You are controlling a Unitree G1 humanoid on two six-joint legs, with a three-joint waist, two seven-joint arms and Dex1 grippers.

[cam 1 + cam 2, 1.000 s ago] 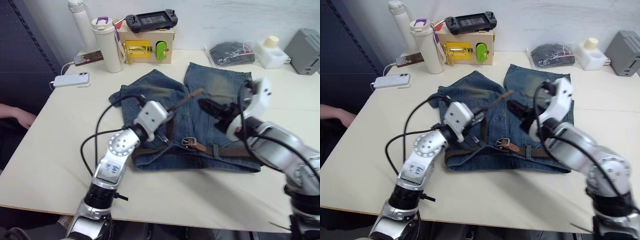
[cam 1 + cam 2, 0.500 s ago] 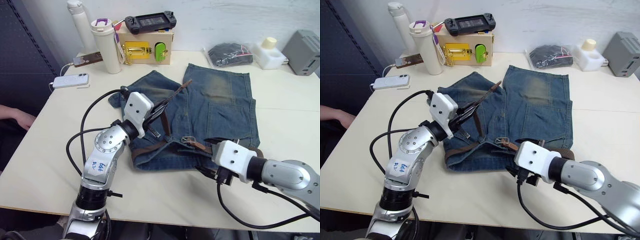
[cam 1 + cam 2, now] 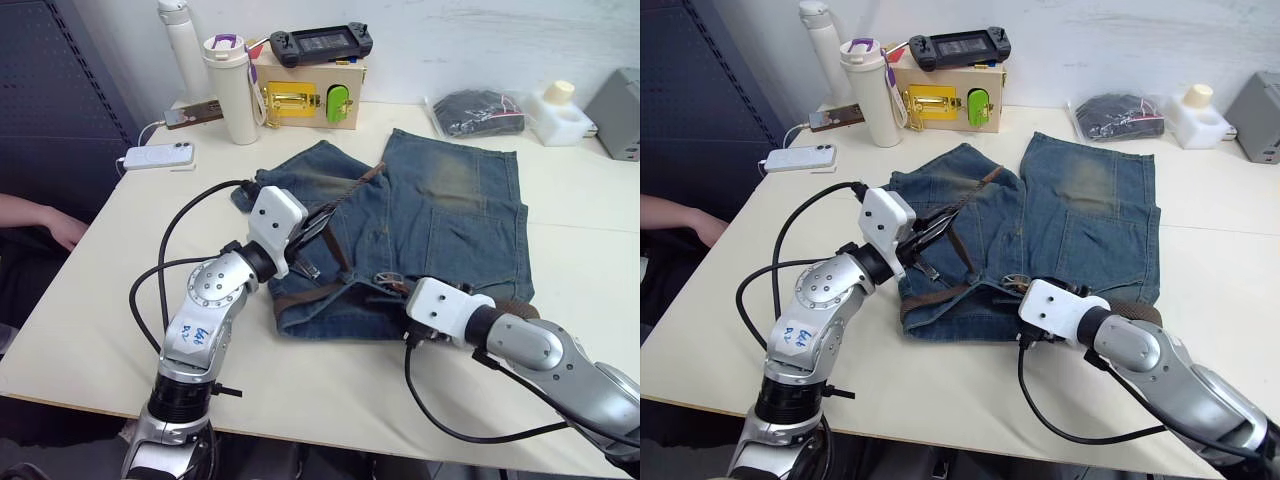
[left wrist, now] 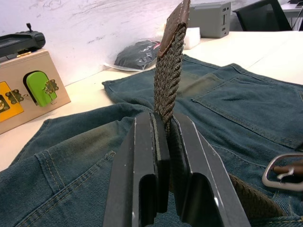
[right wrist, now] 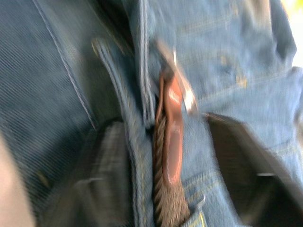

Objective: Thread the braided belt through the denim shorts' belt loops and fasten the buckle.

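The denim shorts lie flat on the table with the waistband toward me. The braided belt runs along the waistband, and its free end rises off the cloth. My left gripper is shut on that free end above the shorts' left leg. The silver buckle lies at the middle of the waistband. My right gripper is open there, one finger on each side of the belt's buckle end. A belt loop can be made out near the buckle.
At the back stand a wooden box with a gold latch, a tumbler, a phone, a bagged black bundle and a white bottle. A person's hand rests at the left edge.
My right arm has swung down from above the shorts to the front of the waistband and closed in on the buckle. My left gripper keeps hold of the belt's end. The camera shifted.
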